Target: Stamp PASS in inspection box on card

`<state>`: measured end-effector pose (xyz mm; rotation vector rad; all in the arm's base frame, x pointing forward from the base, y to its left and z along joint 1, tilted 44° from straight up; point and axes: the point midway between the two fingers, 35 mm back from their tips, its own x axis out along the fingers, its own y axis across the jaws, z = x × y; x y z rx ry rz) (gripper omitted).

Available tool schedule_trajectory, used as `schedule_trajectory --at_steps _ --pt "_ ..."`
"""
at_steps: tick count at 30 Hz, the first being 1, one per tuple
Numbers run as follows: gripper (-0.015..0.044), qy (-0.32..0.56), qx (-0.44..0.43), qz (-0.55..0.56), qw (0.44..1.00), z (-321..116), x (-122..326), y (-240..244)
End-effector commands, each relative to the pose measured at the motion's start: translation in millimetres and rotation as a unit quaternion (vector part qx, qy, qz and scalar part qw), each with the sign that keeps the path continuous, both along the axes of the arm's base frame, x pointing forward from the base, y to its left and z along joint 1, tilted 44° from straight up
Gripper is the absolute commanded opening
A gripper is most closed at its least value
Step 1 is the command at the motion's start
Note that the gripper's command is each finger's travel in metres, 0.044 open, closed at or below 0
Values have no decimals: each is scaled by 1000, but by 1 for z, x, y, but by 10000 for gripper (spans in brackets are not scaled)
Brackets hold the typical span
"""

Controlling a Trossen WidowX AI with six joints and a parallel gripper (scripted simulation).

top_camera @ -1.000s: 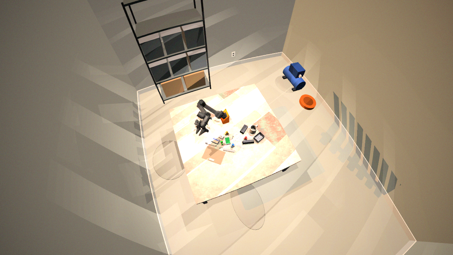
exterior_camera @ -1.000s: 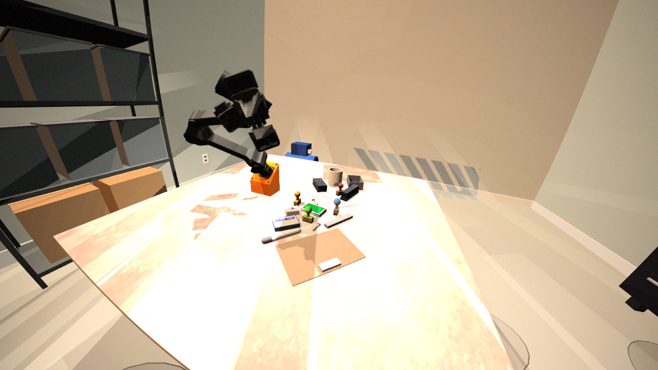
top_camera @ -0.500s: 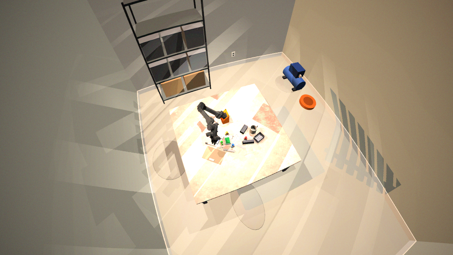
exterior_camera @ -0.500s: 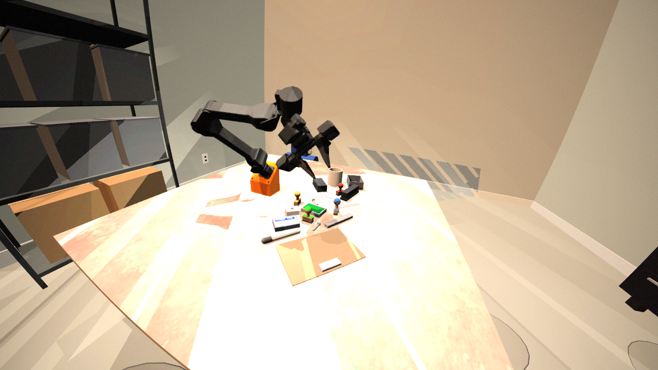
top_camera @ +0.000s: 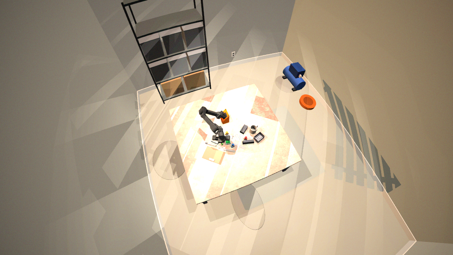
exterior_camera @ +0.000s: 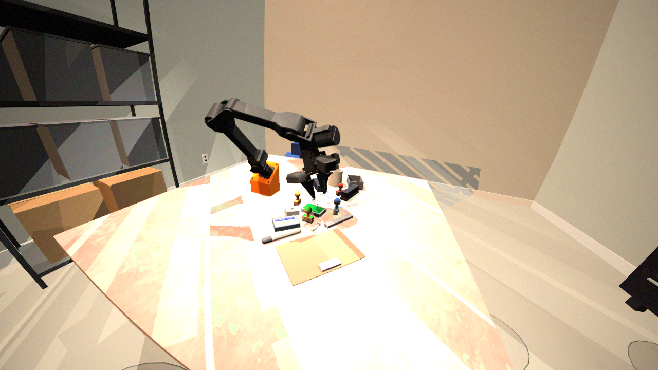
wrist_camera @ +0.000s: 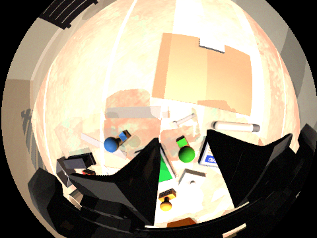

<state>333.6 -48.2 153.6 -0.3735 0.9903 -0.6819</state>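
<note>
My gripper (exterior_camera: 320, 194) (wrist_camera: 183, 137) is open and empty, fingers pointing down above the stamp group. A stamp with a green knob (top_camera: 222, 143) (exterior_camera: 308, 215) (wrist_camera: 186, 154) stands beside the green pad (exterior_camera: 314, 209) (wrist_camera: 165, 170), part of which a finger hides in the wrist view. Other stamps have a blue knob (exterior_camera: 336, 202) (wrist_camera: 111, 144), a yellow knob (exterior_camera: 297, 193) (wrist_camera: 166, 205) and a red knob (exterior_camera: 340, 185). I cannot read which stamp is PASS. The white card (exterior_camera: 324, 199) with thin lines lies behind the pad, washed out by glare; its box is unclear.
A blue-labelled case (exterior_camera: 286, 223) and a marker (exterior_camera: 282, 236) lie near the green-knobbed stamp. A tan folder (exterior_camera: 317, 253) is nearer the front. A grey bar (exterior_camera: 338, 220), black stapler-like block (exterior_camera: 349, 192), cup (exterior_camera: 336, 177) and dark tray (exterior_camera: 355, 182) stand around the group.
</note>
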Motion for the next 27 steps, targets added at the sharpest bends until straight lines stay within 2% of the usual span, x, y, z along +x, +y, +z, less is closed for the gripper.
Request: schedule_trajectory --at_steps 1,27 --pt "222 260 -27 48 964 -33 -37 -11" --pt "222 259 -26 48 964 -47 -32 -28"
